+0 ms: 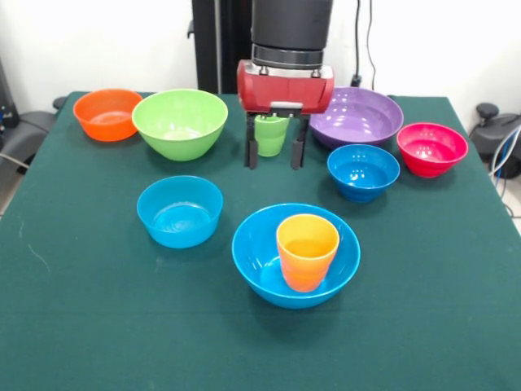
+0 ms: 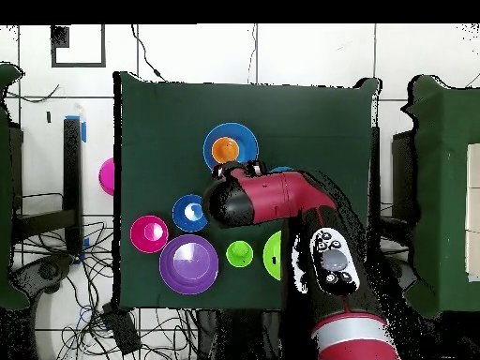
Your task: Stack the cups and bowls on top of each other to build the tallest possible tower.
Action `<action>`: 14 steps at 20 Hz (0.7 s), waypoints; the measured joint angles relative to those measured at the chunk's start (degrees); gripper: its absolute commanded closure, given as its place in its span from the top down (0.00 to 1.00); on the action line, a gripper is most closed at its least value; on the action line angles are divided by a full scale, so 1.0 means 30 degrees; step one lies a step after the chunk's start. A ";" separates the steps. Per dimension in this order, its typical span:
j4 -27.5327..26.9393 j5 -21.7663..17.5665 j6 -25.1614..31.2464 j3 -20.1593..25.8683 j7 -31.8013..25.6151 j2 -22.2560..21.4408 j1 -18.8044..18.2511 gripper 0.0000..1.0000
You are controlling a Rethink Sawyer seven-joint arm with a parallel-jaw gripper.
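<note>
The orange-yellow cup stands upright inside the large blue bowl at the table's near middle; together they are the only pile. In the overhead view the cup sits in that bowl. The light green cup stands alone on the cloth at the far side, also seen from above. My gripper hangs open and empty, raised over the table. The green cup shows between its fingers but stands behind them. From above the gripper lies close to the large blue bowl.
Single bowls stand on the green cloth: orange, lime green, purple, pink-red, and two small blue ones. My arm hides part of the table from above.
</note>
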 measured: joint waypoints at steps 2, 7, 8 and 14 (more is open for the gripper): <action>0.0080 0.0004 -0.0036 0.0000 0.0000 0.0151 0.0164 1.00; 0.0372 0.0044 -0.0044 0.0006 0.0000 0.0395 0.0475 1.00; 0.0455 0.0067 -0.0044 0.0006 0.0000 0.0391 0.0519 1.00; 0.1117 0.0491 -0.0044 -0.0003 0.0000 0.0371 0.0941 1.00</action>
